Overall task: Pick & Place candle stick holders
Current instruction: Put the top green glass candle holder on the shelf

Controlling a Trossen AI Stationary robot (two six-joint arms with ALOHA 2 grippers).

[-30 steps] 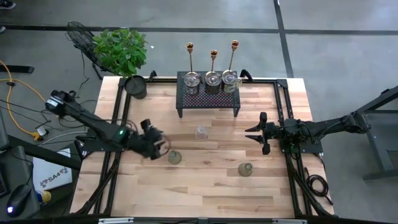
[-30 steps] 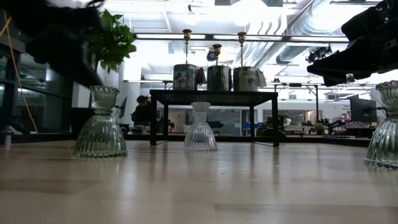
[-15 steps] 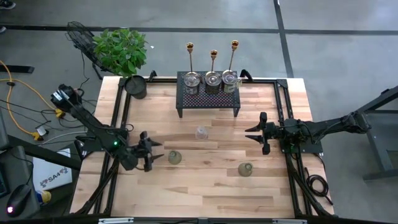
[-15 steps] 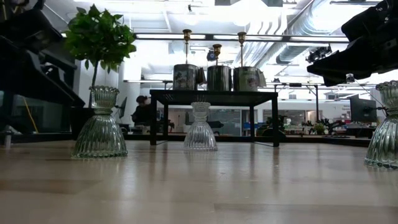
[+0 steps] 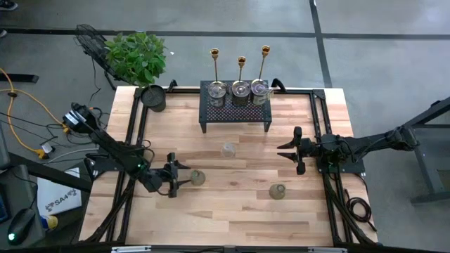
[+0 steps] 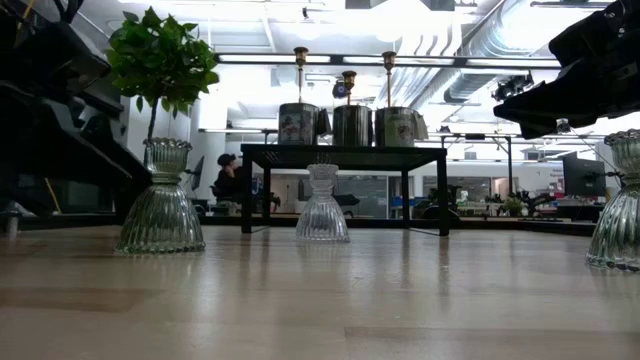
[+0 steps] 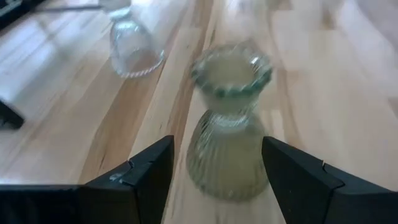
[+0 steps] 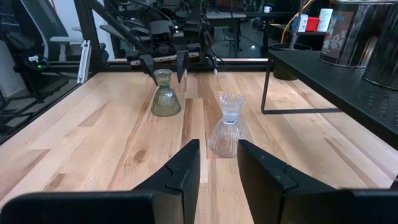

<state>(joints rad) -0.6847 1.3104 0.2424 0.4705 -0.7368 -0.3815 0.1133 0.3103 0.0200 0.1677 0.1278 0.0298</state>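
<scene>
Greenish glass holder (image 5: 197, 178) stands upright on the desk (image 5: 232, 211), axis vertical, mouth up. Left gripper (image 5: 177, 180) flanks it, jaws apart, not touching. Clear holder (image 5: 227, 150) stands near, before the black rack (image 5: 235, 112). Right gripper (image 5: 290, 150) waits aside, jaws part-open, empty.

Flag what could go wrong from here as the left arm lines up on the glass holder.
1. The open left gripper straddles the greenish ribbed glass candle holder, which sits nearer one of the fingers; closing may nudge or tip it.
2. The holder narrows at its waist, so a low grip on the flared base might slip.
3. The clear ribbed glass holder stands close beyond; a push forward could knock it.
</scene>
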